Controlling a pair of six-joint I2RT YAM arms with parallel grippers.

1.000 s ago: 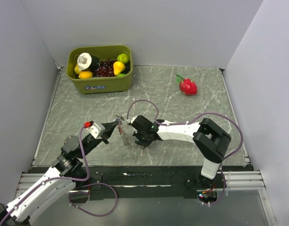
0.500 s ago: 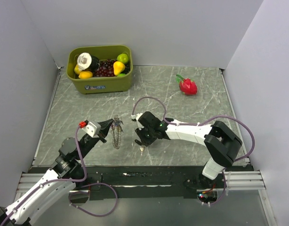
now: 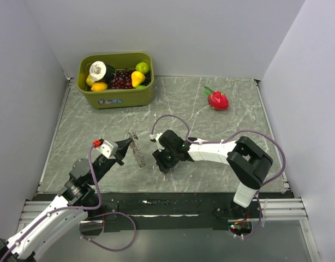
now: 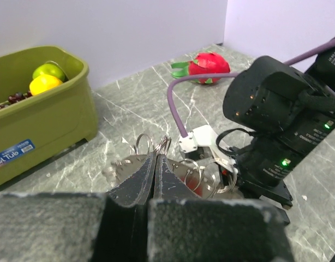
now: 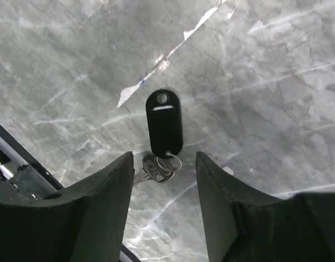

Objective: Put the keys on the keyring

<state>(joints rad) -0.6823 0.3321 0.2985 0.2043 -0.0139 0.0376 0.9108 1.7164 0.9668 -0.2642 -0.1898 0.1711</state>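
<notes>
Key with black tag looks light, stiff, slippery; best pinched by the tag. Right gripper hangs released above it; left gripper clenches the keyring.

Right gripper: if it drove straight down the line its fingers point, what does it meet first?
Likely the black key tag and its small key, lying on the table squarely between the open jaws of the right gripper; depth is hard to judge.

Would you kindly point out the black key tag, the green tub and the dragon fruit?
black key tag (image 5: 164,124): right wrist view, middle of its face.
green tub (image 3: 135,97): top external view, front wall.
dragon fruit (image 3: 217,100): top external view, red body.
</notes>
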